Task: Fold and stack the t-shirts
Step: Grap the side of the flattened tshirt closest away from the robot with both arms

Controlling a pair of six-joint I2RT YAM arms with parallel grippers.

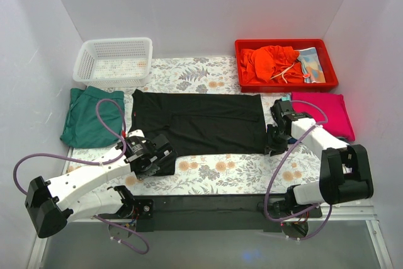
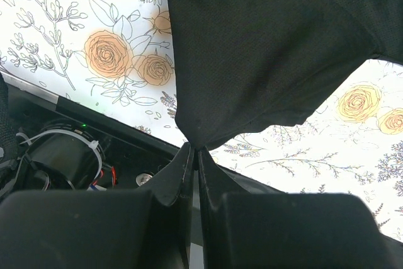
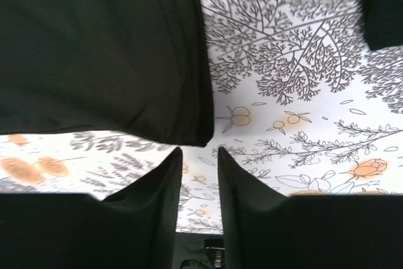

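Note:
A large black t-shirt lies spread flat across the middle of the floral table covering. My left gripper is at its near left corner, and in the left wrist view the gripper is shut on a pinched fold of the black cloth. At the near right corner my right gripper stands open. The right wrist view shows its fingertips apart with nothing between them, the black shirt's corner just beyond the tips. A folded teal t-shirt lies at the left, a folded magenta one at the right.
A white mesh basket stands at the back left. A red tray at the back right holds crumpled orange cloth. White walls close in the table on three sides. A black base rail runs along the near edge.

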